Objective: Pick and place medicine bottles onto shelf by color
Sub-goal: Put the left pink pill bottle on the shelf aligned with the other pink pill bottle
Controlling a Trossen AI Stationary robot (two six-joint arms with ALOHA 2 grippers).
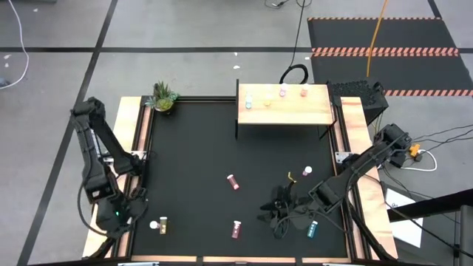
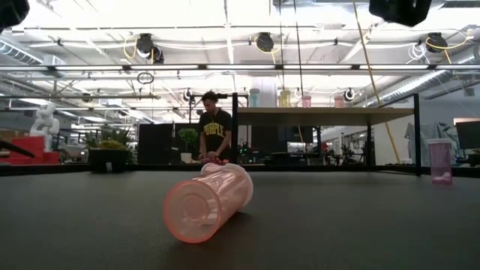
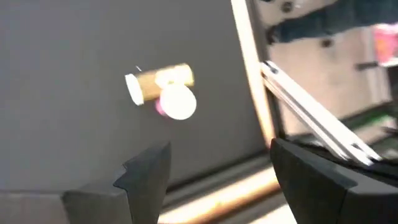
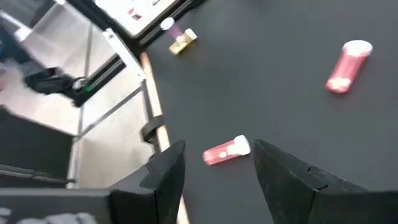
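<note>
The shelf [image 1: 284, 106] stands at the table's far right with several medicine bottles on top. More bottles lie on the black table: a pink one [image 1: 233, 182] in the middle, a pink one [image 4: 227, 150] near the front edge, a pink one [image 1: 306, 172] and a teal one [image 1: 312, 230] at the right. At the front left a gold bottle [image 3: 161, 79] lies beside a white-capped pink one [image 3: 177, 102]. My left gripper [image 3: 217, 165] hangs open above and short of that pair. My right gripper [image 4: 217, 165] is open above the table, short of the front pink bottle.
A small potted plant [image 1: 163, 98] sits at the far left corner. Wooden side rails [image 1: 139, 148] run along both table sides. In the low view a pink bottle [image 2: 206, 202] lies close to the camera, and a person [image 2: 214, 131] stands in the room beyond.
</note>
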